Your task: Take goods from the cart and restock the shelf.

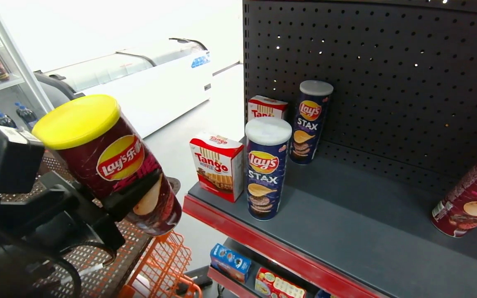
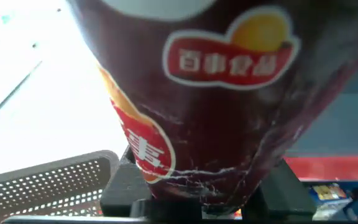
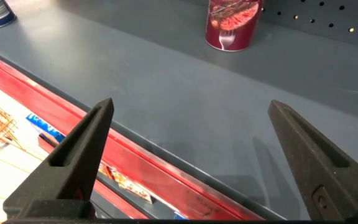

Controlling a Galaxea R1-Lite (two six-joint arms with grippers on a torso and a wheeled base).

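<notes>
Left gripper (image 1: 127,202) at frame left, clamped around tilted maroon chip can (image 1: 112,163), yellow lid. Right gripper (image 3: 190,109) spread wide above grey shelf (image 3: 166,74).

Maroon chip can (image 1: 114,165) held tilted off the shelf's left end

The left claw (image 1: 139,203) is clamped around the lower body of the yellow-lidded can, which hangs above the orange wire cart (image 1: 162,263). On the grey shelf (image 1: 346,215), two blue cans (image 1: 266,169) and two red boxes (image 1: 218,165) stand at the left end. A second maroon can (image 1: 470,198) stands well apart at the right.
</notes>
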